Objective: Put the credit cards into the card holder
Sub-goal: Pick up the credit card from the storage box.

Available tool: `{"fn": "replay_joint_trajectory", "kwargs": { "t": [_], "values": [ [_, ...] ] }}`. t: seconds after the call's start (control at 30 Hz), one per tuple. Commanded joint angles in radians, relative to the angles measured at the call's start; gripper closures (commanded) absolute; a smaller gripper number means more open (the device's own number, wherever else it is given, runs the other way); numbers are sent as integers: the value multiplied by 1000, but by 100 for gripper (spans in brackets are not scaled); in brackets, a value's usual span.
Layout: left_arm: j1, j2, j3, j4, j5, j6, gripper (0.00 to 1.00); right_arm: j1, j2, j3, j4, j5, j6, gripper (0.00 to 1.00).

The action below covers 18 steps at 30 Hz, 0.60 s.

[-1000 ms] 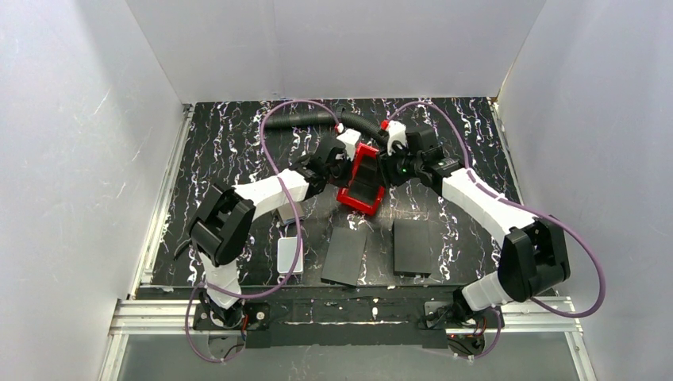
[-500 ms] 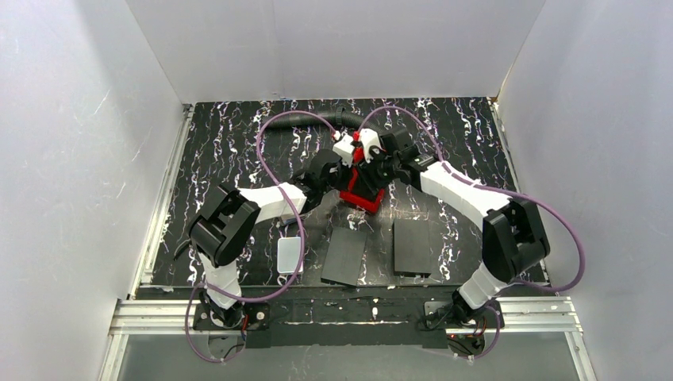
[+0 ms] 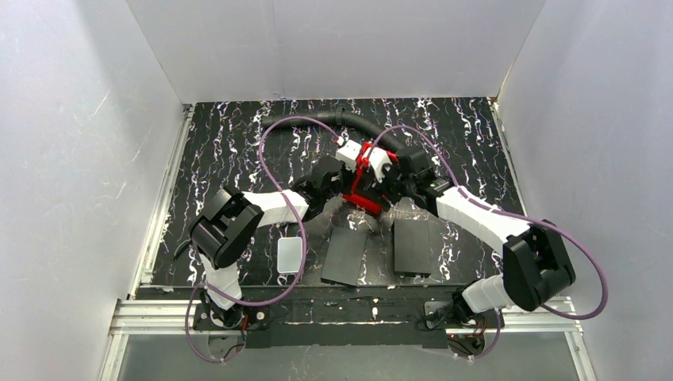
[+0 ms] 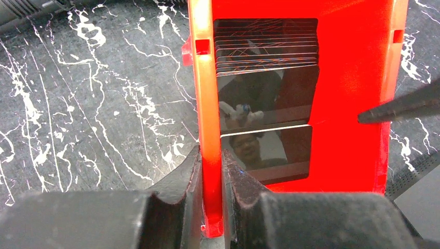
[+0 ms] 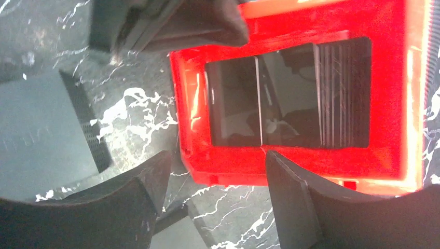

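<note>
Red tray [image 4: 353,78] wall pinched tight between jaws of left gripper [image 4: 211,158]. Right gripper [image 5: 218,158] spread wide at opposite rim of tray, gripping nothing. Inside tray: card holder [image 4: 267,155] lying open, shiny faces up; credit cards [image 4: 266,52] fanned at tray end farthest from left gripper. Beyond tray, toward arm bases: black panels [image 3: 345,255] side by side, white box [image 3: 290,254] just left of them. All on marbled black table [image 3: 230,143].

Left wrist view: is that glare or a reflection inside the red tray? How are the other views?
Left wrist: reflection; the glossy panels in the red tray mirror a face, and the left gripper is out of focus. Right wrist: tray rim overexposed, right gripper blurred. Top external: even light, sharp.
</note>
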Motion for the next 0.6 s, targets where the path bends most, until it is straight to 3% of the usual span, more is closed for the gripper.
{"fn": "replay_joint_trajectory", "kwargs": {
  "t": [0.0,0.07,0.23,0.37,0.43,0.57],
  "values": [
    [-5,-82,17,83,-52,-10,100,9,-29,-27,71,-88,-223,23],
    [-9,-83,20,64,-63,-26,100,8,-25,-27,44,-149,-314,22],
    [-22,-92,17,36,-97,-45,100,8,-54,-113,167,-261,-434,19],
    [-38,-105,12,24,-127,-47,100,6,-22,-77,122,-285,-490,17],
    [-48,-114,10,21,-151,-42,100,6,-23,-88,179,-266,-474,3],
    [-57,-125,10,14,-182,-26,100,4,-8,-118,231,-246,-498,3]
  ]
}}
